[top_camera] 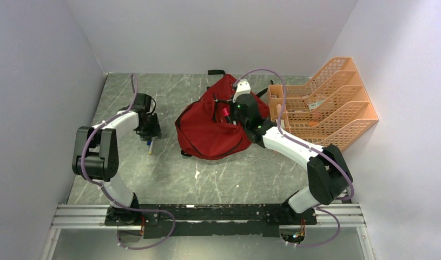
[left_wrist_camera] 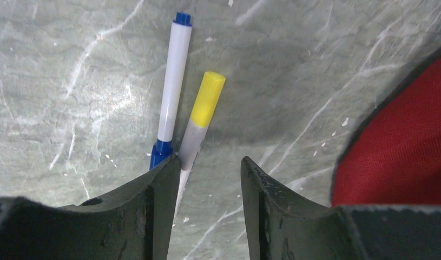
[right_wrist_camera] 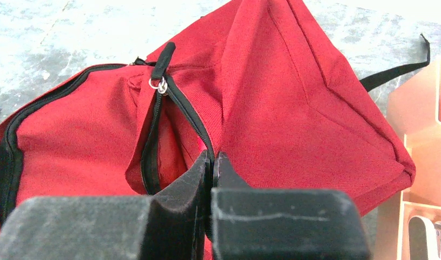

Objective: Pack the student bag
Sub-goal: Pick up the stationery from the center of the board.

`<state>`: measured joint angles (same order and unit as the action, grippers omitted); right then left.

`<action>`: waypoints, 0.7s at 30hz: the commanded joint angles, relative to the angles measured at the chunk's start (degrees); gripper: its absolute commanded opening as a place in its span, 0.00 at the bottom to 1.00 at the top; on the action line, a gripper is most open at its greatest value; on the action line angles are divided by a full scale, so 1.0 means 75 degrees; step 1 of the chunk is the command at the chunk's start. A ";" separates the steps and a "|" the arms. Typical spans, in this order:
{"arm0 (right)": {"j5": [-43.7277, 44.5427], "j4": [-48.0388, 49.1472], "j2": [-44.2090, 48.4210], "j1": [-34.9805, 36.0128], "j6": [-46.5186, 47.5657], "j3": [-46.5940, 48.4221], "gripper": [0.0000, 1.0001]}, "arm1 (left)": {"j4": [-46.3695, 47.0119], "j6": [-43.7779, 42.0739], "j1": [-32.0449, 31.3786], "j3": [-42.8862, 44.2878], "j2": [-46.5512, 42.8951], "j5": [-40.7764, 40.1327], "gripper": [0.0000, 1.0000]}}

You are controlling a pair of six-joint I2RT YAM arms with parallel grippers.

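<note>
The dark red student bag (top_camera: pixel 210 130) lies on the table's middle, its front zipper partly open (right_wrist_camera: pixel 153 141). My right gripper (right_wrist_camera: pixel 212 157) is shut on the bag's black zipper edge and holds that fabric up; in the top view it sits over the bag (top_camera: pixel 237 115). My left gripper (left_wrist_camera: pixel 210 165) is open and low over the table, left of the bag (top_camera: pixel 149 130). A blue-capped white pen (left_wrist_camera: pixel 172 86) and a yellow-capped marker (left_wrist_camera: pixel 199 122) lie side by side; the marker's lower end runs beside the left finger (left_wrist_camera: pixel 153 200), at the edge of the gap. The bag's red edge shows at right (left_wrist_camera: pixel 402 141).
An orange mesh file organizer (top_camera: pixel 326 103) stands right of the bag, with something in a lower slot (right_wrist_camera: pixel 423 233). A black strap (right_wrist_camera: pixel 396 67) trails from the bag's far side. Grey walls close in the left, back and right.
</note>
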<state>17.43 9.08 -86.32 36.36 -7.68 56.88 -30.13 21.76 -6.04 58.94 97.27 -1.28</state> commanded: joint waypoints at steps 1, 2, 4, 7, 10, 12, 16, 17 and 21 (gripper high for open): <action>-0.0061 0.0122 -0.0021 0.0063 -0.0009 0.0154 0.00 | -0.0005 -0.0191 0.0056 0.0354 0.0088 -0.0299 0.50; -0.0045 0.0133 -0.0011 0.0062 0.0002 0.0136 0.00 | -0.0003 -0.0202 0.0056 0.0339 0.0109 -0.0312 0.50; -0.0018 0.0159 0.0002 0.0062 0.0004 0.0098 0.00 | 0.0004 -0.0206 0.0056 0.0302 0.0133 -0.0296 0.50; -0.0010 0.0172 -0.0014 0.0071 -0.0014 0.0091 0.00 | 0.0059 -0.0204 0.0056 0.0246 0.0202 -0.0179 0.49; -0.0039 0.0172 -0.0033 0.0063 -0.0018 0.0103 0.00 | 0.0059 -0.0308 0.0034 0.0183 0.0261 0.0014 0.41; -0.0050 0.0161 -0.0027 0.0068 -0.0019 0.0094 0.00 | -0.0073 -0.0390 0.0002 0.0155 0.0255 -0.0119 0.38; -0.0042 0.0195 -0.0010 0.0063 -0.0006 0.0056 0.00 | -0.0294 -0.0535 -0.0060 0.0068 0.0143 -0.0410 0.38; -0.0053 0.0195 -0.0020 0.0062 -0.0013 0.0067 0.00 | -0.0321 -0.0558 -0.0070 0.0028 0.0108 -0.0416 0.38; -0.0136 0.0201 -0.0045 0.0067 -0.0100 0.0091 0.00 | -0.0405 -0.0626 -0.0112 -0.0069 0.0078 -0.0335 0.38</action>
<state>17.34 9.10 -86.39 36.36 -7.68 56.88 -30.89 18.65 -6.42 59.42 98.63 -2.87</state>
